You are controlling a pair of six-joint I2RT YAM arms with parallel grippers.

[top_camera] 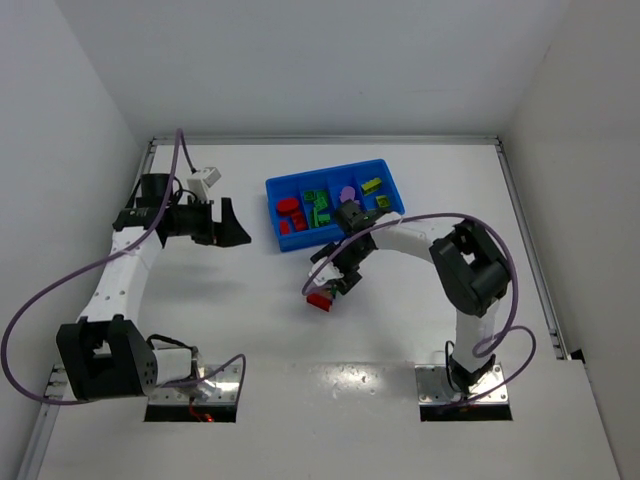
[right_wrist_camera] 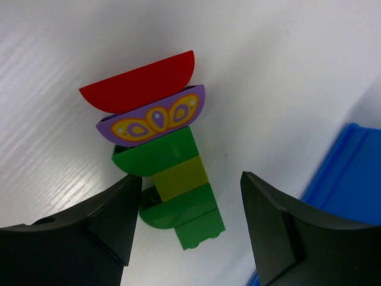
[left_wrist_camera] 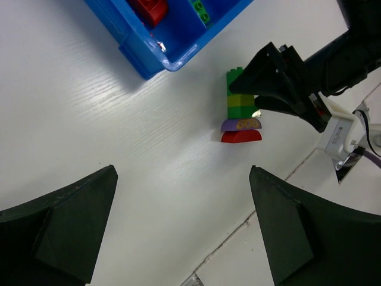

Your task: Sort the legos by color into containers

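A striped lego stack (right_wrist_camera: 172, 179) lies on the white table: a red half-round, a purple half-round with a yellow pattern, then green, yellow and green bricks. It also shows in the top view (top_camera: 320, 299) and the left wrist view (left_wrist_camera: 240, 113). My right gripper (right_wrist_camera: 189, 182) is open, with its fingers on either side of the stack's green and yellow end; it also shows in the top view (top_camera: 330, 284). The blue tray (top_camera: 274, 214) holds red (top_camera: 290, 212), green (top_camera: 318, 206), purple (top_camera: 347, 193) and yellow (top_camera: 373, 186) bricks in separate compartments. My left gripper (top_camera: 236, 226) is open and empty, left of the tray.
The tray's near corner (left_wrist_camera: 156, 59) is just beyond the stack, and its edge (right_wrist_camera: 351, 179) lies to the right of the right gripper. The right arm (left_wrist_camera: 333, 59) reaches over the stack. White walls enclose the table on three sides.
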